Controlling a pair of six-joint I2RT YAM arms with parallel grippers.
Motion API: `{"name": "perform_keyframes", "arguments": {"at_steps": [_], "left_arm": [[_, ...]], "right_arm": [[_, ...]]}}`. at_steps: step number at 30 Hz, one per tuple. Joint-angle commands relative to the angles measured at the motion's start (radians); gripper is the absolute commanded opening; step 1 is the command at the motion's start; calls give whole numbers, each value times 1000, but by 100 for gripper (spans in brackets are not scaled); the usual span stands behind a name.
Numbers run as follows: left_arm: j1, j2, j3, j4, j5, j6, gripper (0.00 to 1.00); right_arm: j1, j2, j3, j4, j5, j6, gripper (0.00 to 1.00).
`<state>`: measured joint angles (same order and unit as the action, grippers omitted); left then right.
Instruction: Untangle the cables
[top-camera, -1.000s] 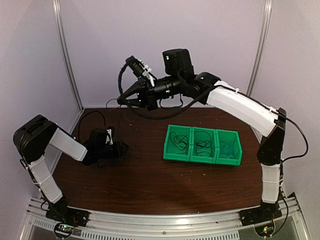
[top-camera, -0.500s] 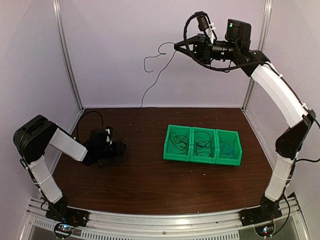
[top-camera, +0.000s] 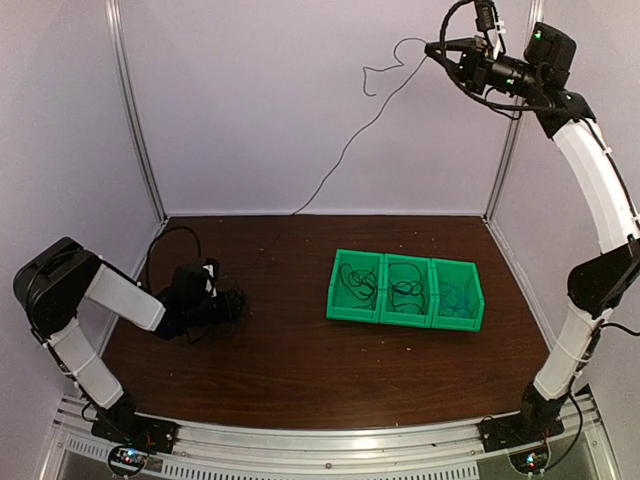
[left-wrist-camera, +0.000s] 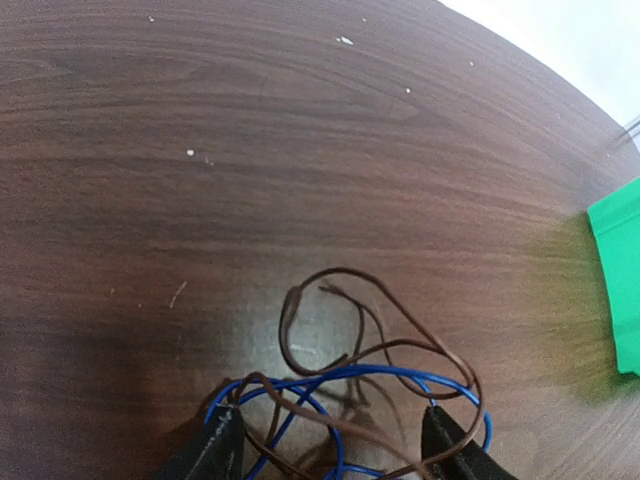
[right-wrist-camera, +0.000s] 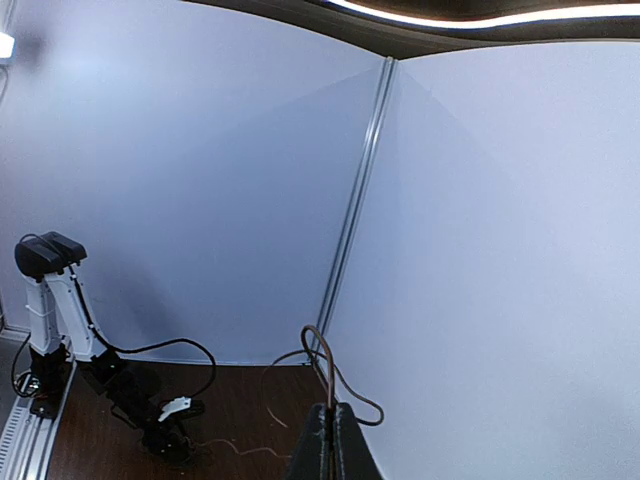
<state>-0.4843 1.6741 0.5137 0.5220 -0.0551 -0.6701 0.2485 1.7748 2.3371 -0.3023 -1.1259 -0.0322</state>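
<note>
A small dark tangle of cables (top-camera: 238, 301) lies on the left of the brown table. My left gripper (top-camera: 215, 305) rests low on it. In the left wrist view its fingers (left-wrist-camera: 215, 452) stand apart, with blue wire (left-wrist-camera: 400, 372) and brown wire (left-wrist-camera: 300, 300) loops lying between them. My right gripper (top-camera: 432, 47) is raised high at the top right and shut on one thin dark cable (top-camera: 340, 160), which slants down to the back of the table. In the right wrist view the shut gripper (right-wrist-camera: 333, 412) pinches that brown cable (right-wrist-camera: 326, 350), which loops just above it.
A green three-compartment bin (top-camera: 405, 258) stands right of centre, with thin wires in each compartment. Its edge shows in the left wrist view (left-wrist-camera: 620, 270). Pale walls and metal corner posts (top-camera: 135, 110) close in the back and sides.
My right arm swung up and to the right, drawing one thin cable out of the tangle into a long slanted line. My left gripper and the tangle shifted slightly left.
</note>
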Motion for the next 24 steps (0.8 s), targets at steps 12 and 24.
{"name": "perform_keyframes", "arguments": {"at_steps": [12,24], "left_arm": [[-4,-145,-77,-49,17,188,63],[-82,-285,-210,148,-86,304,81]], "right_arm": [[-77,-42,37,44,118,-10,0],[-295,-59,74,142,104,115,0]]}}
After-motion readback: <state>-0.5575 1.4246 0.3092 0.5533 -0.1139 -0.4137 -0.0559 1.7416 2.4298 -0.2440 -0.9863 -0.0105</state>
